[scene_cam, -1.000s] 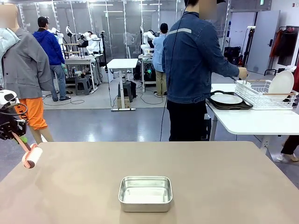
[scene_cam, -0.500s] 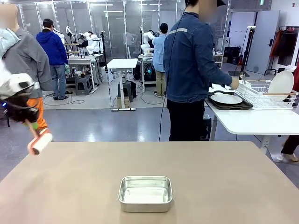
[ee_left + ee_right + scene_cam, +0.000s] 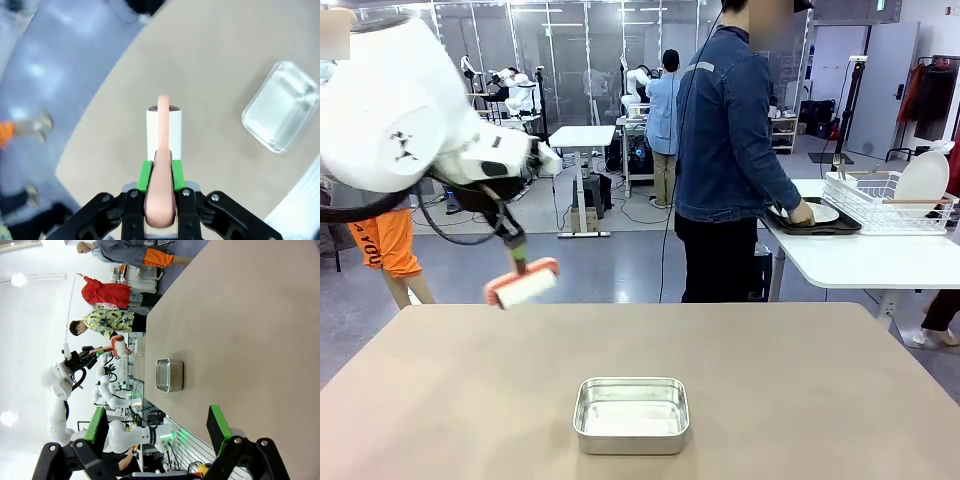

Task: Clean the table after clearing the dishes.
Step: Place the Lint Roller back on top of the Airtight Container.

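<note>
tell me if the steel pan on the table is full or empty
Empty. The steel pan sits upright on the table, and its bare shiny bottom shows in the front and left wrist views.

We see a shiny rectangular steel pan (image 3: 631,414) lying open side up, a white wire dish rack (image 3: 886,200) on a smaller white bench (image 3: 865,262), and a person in a denim jacket (image 3: 725,130).

Open right gripper (image 3: 157,432) above tan table (image 3: 250,315).
Steel pan (image 3: 169,375) sitting mid-table; far off, left gripper (image 3: 92,355) clamping a lint roller (image 3: 119,346).
</note>
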You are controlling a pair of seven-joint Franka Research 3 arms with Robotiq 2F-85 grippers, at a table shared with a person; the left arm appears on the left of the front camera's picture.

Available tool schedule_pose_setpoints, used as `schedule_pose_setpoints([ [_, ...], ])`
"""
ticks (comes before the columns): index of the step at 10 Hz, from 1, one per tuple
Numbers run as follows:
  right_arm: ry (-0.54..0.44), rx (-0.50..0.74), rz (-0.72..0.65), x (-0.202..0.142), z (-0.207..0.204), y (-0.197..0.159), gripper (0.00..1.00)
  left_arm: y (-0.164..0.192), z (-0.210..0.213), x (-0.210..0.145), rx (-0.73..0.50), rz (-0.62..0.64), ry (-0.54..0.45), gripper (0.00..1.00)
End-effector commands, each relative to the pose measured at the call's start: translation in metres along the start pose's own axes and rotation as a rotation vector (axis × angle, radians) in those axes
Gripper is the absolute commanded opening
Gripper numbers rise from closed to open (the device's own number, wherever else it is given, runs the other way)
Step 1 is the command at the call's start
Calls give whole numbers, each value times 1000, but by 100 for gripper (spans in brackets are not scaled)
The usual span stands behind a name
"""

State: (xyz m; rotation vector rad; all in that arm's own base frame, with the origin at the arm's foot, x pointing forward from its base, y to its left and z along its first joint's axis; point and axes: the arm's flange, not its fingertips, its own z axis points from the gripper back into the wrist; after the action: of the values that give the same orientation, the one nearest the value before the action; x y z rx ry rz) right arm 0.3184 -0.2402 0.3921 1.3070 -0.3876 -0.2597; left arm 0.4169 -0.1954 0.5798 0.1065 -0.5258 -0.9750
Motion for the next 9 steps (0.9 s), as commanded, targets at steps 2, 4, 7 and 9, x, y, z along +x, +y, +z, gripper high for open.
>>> schedule_pose_setpoints([
  [2,2,-5,8,-1,1,3,100,-62,-8,27,-134,-440,1,20],
  [4,2,-5,8,-1,1,3,100,-113,3,27,-207,-626,-12,20],
  [7,2,-5,8,-1,1,3,100,-135,-1,24,-171,-464,70,20],
  [9,2,-5,8,-1,1,3,100,-149,-4,36,-247,-658,-5,20],
])
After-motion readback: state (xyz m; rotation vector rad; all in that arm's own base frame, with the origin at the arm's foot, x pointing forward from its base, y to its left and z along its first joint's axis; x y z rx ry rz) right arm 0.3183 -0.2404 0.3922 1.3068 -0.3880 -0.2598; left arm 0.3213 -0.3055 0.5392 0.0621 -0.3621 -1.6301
